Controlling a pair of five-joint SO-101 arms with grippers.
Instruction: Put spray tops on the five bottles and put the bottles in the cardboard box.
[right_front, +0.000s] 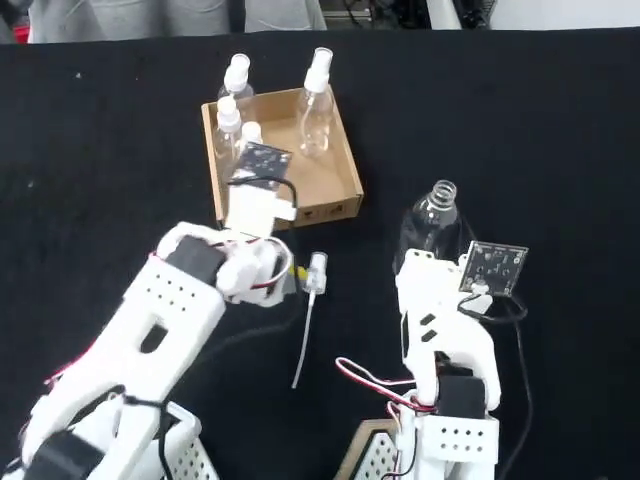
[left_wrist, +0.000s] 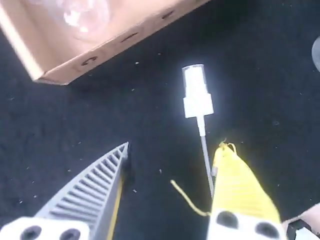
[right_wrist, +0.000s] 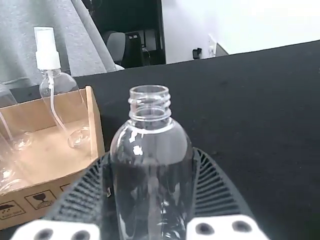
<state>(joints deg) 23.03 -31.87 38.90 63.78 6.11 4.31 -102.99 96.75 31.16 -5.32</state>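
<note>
White spray top (left_wrist: 197, 92) lies just beyond the left claw (left_wrist: 173, 146).

Spray top (left_wrist: 197, 92) lies just ahead of the left gripper (left_wrist: 175, 149), its tube back along one jaw, cardboard box (left_wrist: 115, 45) beyond. Bottle (right_wrist: 150, 125) stands between the right gripper (right_wrist: 151, 159)'s jaws, box farther ahead.

Black table (right_front: 520, 120): cardboard box (right_front: 320, 212), spray top (right_front: 316, 272)
</note>
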